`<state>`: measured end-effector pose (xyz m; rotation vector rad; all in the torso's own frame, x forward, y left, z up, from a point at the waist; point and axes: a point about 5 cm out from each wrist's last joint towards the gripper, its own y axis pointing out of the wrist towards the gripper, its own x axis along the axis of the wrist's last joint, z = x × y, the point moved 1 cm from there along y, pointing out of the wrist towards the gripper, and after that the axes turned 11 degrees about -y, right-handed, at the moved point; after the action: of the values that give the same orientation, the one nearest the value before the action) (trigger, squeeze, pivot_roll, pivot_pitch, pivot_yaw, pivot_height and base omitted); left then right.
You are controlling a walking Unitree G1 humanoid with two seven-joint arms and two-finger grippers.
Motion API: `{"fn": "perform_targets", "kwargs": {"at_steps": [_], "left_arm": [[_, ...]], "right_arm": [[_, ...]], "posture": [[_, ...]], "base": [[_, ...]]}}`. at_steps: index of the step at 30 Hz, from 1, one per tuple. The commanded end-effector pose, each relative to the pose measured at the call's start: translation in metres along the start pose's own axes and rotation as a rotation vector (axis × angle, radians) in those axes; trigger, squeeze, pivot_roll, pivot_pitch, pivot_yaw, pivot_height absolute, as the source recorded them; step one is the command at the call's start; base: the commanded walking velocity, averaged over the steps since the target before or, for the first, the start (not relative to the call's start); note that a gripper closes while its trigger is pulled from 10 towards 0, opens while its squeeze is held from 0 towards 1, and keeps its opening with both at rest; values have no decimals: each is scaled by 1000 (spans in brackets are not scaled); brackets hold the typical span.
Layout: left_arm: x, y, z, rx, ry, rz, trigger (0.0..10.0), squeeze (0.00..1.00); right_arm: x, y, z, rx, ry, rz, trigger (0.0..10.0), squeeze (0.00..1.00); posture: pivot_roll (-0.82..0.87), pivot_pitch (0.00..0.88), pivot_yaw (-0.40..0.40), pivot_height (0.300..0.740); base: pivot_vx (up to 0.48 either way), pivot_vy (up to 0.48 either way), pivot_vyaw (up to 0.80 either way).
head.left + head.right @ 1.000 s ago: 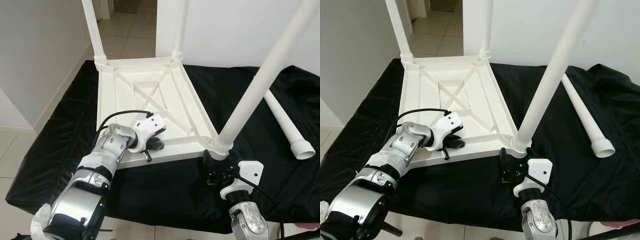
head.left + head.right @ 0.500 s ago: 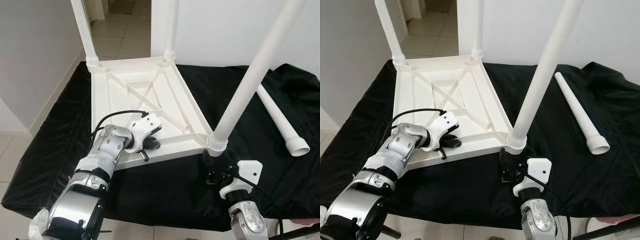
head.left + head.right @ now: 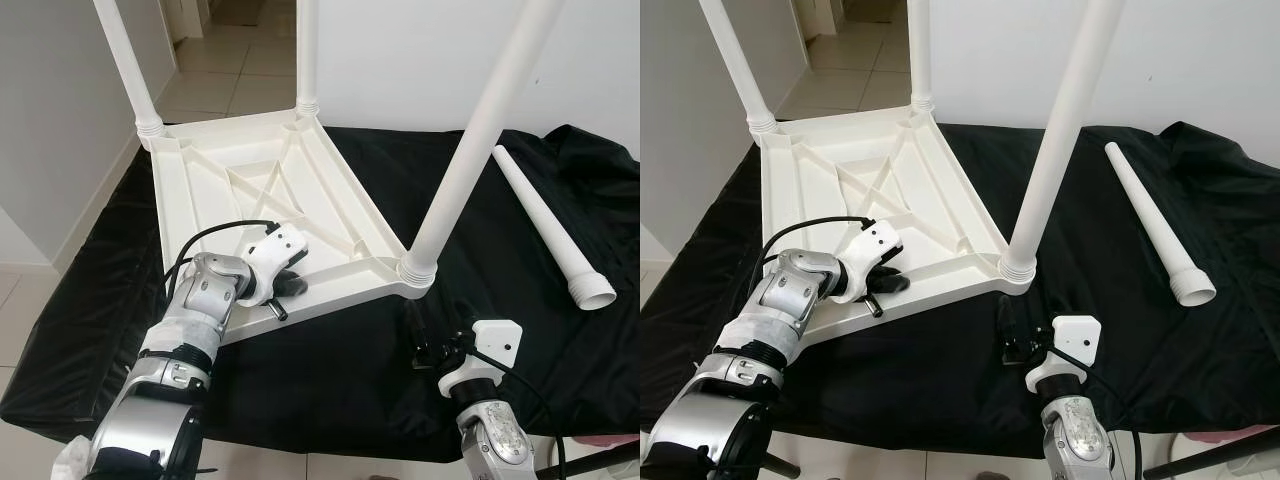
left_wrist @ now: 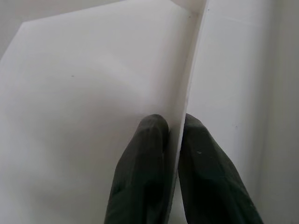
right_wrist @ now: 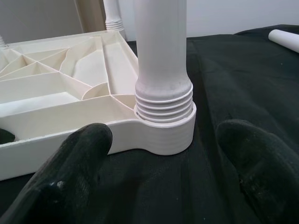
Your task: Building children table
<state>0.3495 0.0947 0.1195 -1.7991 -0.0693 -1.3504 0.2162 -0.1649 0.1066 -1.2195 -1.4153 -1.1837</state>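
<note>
The white plastic table [image 3: 212, 215] lies upside down on a black cloth, with three white legs standing up from its corners. The nearest leg [image 3: 470, 150] is screwed into the near right socket [image 3: 417, 272]. A fourth leg [image 3: 545, 225] lies loose on the cloth at the right. My left gripper [image 3: 290, 283] is shut on the inner rib just behind the table's near rim [image 4: 189, 93], one finger [image 4: 140, 177] on each side of the thin wall. My right gripper [image 3: 425, 335] stands open just in front of that socket [image 5: 163, 126], touching nothing.
The black cloth [image 3: 520, 330] covers a low platform whose front edge lies close under my arms. Tiled floor [image 3: 215, 85] and white walls lie beyond, with a doorway at the back left. My left forearm hides the table's near left corner.
The table has swung to the left with my left gripper holding its inner rib; its near right socket now sits farther from my right gripper. The view has shifted a little too.
</note>
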Motion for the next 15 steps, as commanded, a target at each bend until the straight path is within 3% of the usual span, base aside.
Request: {"fn": "perform_targets", "kwargs": {"at_steps": [1, 7, 8, 11, 13, 15], "left_arm": [[-6, -3, 21, 412, -61, -75, 10000, 1000], [5, 0, 11, 323, -49, -121, 10000, 1000], [13, 1, 0, 241, -14, -151, 10000, 0], [18, 0, -9, 172, 13, -179, 10000, 0], [30, -4, -24, 51, 42, -254, 10000, 0], [40, -12, -27, -8, 44, -320, 10000, 0]], "right_arm": [[-2, 0, 0, 8, -1, 0, 10000, 0], [-2, 0, 0, 9, -3, 1, 10000, 0], [-3, 0, 0, 9, -4, 2, 10000, 0], [-3, 0, 0, 9, -5, 3, 10000, 0], [-3, 0, 0, 12, -5, 1, 10000, 0], [-3, 1, 0, 14, -5, -1, 10000, 0]], "posture": [[-113, 0, 3, 740], [-113, 0, 4, 740], [-112, 0, 7, 740], [-112, 0, 7, 740], [-112, 0, 7, 740], [-110, 0, 8, 740]], "base": [[0, 0, 0], [0, 0, 0], [0, 0, 0], [0, 0, 0], [0, 0, 0], [0, 0, 0]]}}
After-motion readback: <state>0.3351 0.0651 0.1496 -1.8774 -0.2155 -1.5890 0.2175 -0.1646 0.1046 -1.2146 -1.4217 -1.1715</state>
